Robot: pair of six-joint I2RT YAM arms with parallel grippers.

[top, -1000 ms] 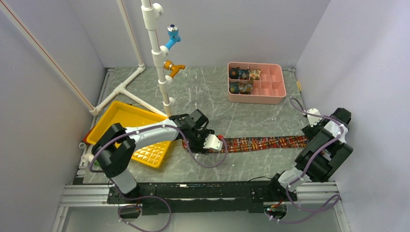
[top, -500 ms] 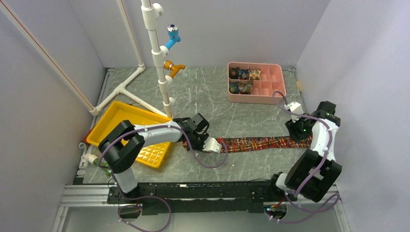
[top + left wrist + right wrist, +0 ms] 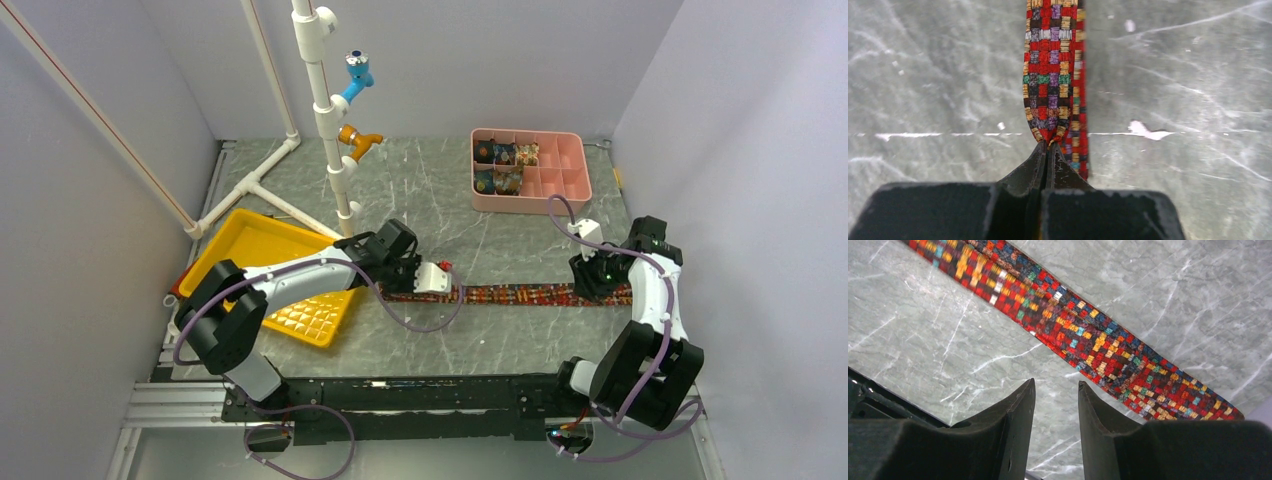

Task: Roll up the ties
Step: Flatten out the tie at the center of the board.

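Starting the roll: left jaws shut on an end of the tie (image 3: 520, 294), right jaws half-open, empty; next, probably curl that end over.

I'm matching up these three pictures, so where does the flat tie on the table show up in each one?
Top view: the tie lies across the middle of the table.
Left wrist: tie at top centre, running down to the left gripper.
Right wrist: tie slants from upper left to lower right.
Shared landmark: the table's grey marbled top.
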